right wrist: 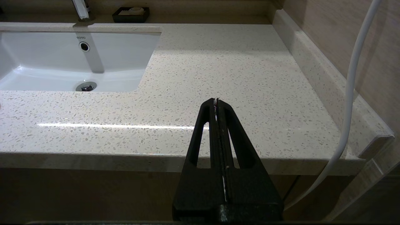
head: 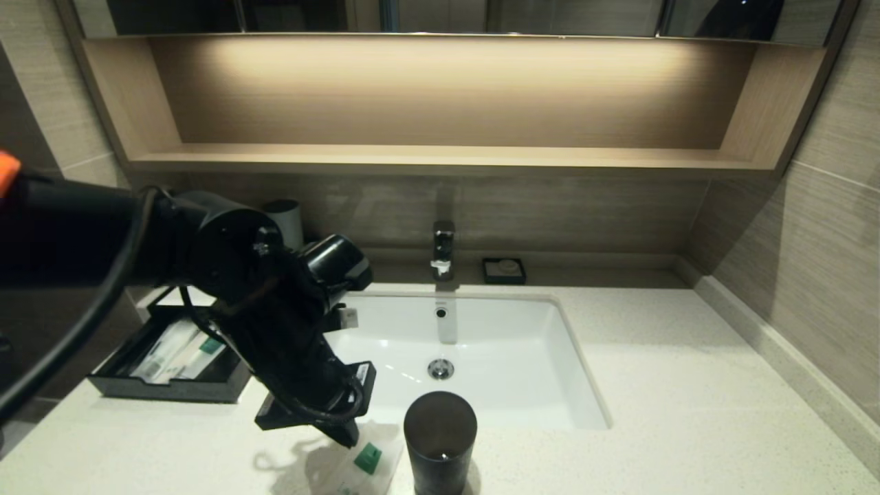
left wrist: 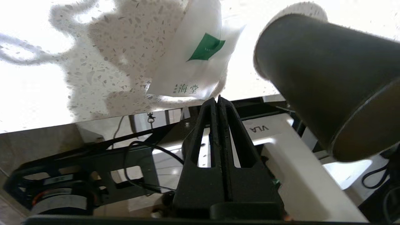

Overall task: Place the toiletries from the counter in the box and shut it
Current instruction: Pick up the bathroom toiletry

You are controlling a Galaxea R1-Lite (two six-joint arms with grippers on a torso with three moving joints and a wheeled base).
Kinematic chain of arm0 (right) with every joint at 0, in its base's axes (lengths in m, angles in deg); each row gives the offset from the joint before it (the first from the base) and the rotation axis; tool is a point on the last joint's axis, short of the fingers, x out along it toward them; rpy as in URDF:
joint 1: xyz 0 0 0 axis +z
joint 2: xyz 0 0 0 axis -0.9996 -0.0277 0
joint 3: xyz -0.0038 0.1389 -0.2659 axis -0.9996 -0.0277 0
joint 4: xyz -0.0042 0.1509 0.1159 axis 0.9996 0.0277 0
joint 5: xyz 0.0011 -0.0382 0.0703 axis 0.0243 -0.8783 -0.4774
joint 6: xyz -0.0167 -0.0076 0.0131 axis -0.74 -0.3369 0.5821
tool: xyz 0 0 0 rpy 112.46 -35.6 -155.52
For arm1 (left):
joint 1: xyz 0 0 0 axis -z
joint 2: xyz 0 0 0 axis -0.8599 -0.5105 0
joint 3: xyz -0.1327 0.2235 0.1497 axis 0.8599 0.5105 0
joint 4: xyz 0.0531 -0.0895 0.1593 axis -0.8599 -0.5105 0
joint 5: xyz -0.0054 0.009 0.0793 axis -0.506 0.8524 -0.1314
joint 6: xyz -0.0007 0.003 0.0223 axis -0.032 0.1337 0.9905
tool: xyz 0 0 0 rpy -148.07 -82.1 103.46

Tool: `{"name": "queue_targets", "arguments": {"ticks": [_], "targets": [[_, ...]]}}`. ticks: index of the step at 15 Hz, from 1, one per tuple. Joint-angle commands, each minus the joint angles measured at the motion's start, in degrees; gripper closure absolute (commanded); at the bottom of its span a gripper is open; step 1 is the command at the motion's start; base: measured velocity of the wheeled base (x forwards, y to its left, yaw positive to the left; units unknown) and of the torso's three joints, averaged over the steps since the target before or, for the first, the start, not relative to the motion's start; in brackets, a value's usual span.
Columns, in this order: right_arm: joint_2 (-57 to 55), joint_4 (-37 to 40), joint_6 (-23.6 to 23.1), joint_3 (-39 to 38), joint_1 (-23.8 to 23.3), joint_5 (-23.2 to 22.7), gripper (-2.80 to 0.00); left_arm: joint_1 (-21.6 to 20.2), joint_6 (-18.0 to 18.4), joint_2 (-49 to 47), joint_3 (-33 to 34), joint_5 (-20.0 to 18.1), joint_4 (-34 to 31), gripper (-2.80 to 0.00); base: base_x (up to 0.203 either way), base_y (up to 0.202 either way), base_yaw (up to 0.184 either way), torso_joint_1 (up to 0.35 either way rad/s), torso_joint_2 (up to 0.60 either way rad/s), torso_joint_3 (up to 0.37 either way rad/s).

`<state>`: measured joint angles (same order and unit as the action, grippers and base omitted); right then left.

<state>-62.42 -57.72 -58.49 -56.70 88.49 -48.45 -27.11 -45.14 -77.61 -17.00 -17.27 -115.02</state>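
The left gripper (left wrist: 218,99) has its two fingers pressed flat together, with nothing between them. Its tips hang above the near edge of a white packet (left wrist: 195,62) with a green label. It looks like the tips are clear of the packet's edge, and they do not have hold of it. In the head view the left gripper (head: 347,434) points down at the front of the counter (head: 660,385), with the packet (head: 368,462) lying flat under it.

Just beside the packet stands a dark cup (head: 440,440). It is very close, so the arm has to be careful not to knock it.

Farther off to the left sits the black box (head: 165,371). Its tray is pulled open, and a few packets (head: 180,352) already lie inside it. Behind all this is the white basin (head: 467,350), with a tap and a tiny black dish at the back wall.

The right gripper (right wrist: 216,100) hangs over the bare right end of the counter, pinched closed on nothing. It looks parked.

So the step now seems to be picking up this packet. Next, I think the fingers must spread apart, slide around the thin edge, and pinch it. The packet is flat and slippery-looking, so getting under it may be hard. After that it goes to the tray, and then the box needs to be pushed shut.
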Motion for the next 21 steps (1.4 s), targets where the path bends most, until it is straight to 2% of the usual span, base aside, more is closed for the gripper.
{"name": "queue_targets", "arguments": {"ticks": [1,5,12,15,21], "targets": [[0.0,0.0,0.0,-0.1,0.0,0.0,0.00,0.0,-3.6,-2.3,-1.1,-0.2,0.0,0.00,0.000,0.000,0.000,0.000,0.00,0.000],[0.0,0.0,0.0,-0.1,0.0,0.0,0.00,-0.1,-11.2,-4.4,-1.5,-0.2,3.0,0.00,0.000,0.000,0.000,0.000,0.00,0.000],[0.0,0.0,0.0,-0.1,0.0,0.0,0.00,-1.3,-14.5,-4.9,-1.6,0.0,2.7,0.00,0.000,0.000,0.000,0.000,0.00,0.000],[0.0,0.0,0.0,-0.1,0.0,0.0,0.00,-1.2,-18.5,-6.1,-3.7,-0.1,2.3,0.00,0.000,0.000,0.000,0.000,0.00,0.000],[0.0,0.0,0.0,0.0,0.0,0.0,0.00,-1.2,-23.5,-8.2,-5.9,-0.4,2.3,0.00,0.000,0.000,0.000,0.000,0.00,0.000]]}}
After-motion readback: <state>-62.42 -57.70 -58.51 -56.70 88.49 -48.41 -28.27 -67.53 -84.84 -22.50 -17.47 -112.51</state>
